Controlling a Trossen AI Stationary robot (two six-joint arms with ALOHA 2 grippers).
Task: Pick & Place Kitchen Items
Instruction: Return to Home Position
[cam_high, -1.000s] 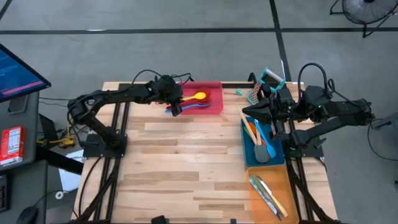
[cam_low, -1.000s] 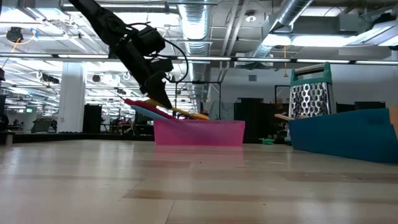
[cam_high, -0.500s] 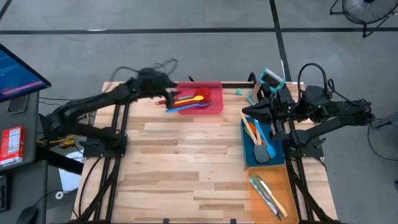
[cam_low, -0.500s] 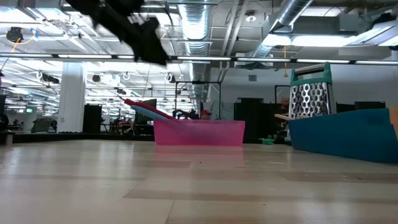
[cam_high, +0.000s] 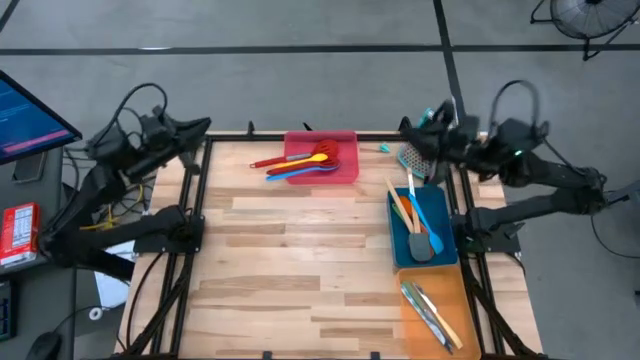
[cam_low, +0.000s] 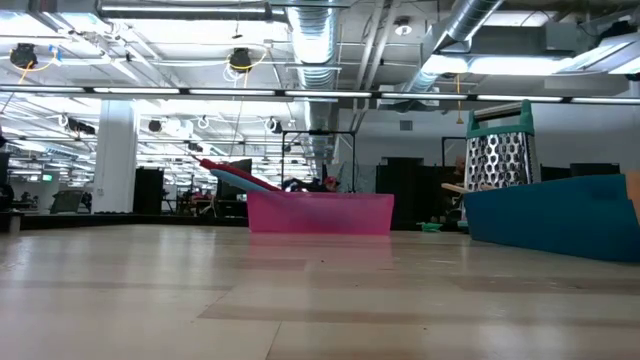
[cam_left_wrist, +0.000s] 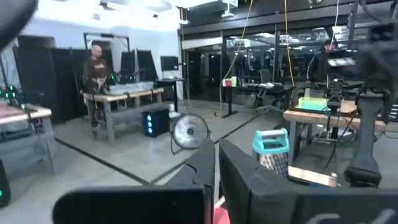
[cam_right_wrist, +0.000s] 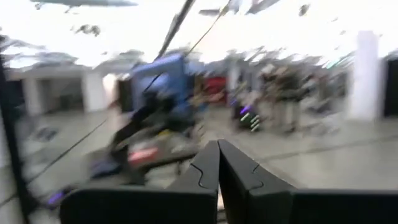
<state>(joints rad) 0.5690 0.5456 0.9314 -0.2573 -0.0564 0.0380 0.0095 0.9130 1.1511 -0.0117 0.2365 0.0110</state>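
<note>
The kitchen items lie in three trays. Red, yellow, orange and blue utensils (cam_high: 305, 160) lie in the red tray (cam_high: 345, 140), their handles sticking out over its left wall; they also show in the low view (cam_low: 235, 175). Orange, blue and grey utensils (cam_high: 415, 215) lie in the blue tray (cam_high: 445, 205). Silver cutlery (cam_high: 428, 308) lies in the orange tray (cam_high: 455, 290). My left gripper (cam_high: 203, 126) is shut and empty off the table's far left corner. My right gripper (cam_high: 428, 124) is shut and empty, raised over the far right corner above the grater.
The teal-topped metal box grater (cam_high: 411, 157) stands at the far right beside the blue tray; it rises tall in the low view (cam_low: 498, 150). Bare wood (cam_high: 300, 260) runs between the red tray and the near edge. People stand in the room beyond, as the left wrist view shows.
My left gripper has left the handles at the red tray's left end, risen, and drawn back past the table's far left corner. The utensils stay in the red tray. My right gripper has lifted from over the blue tray's far end and swung toward the far edge.
</note>
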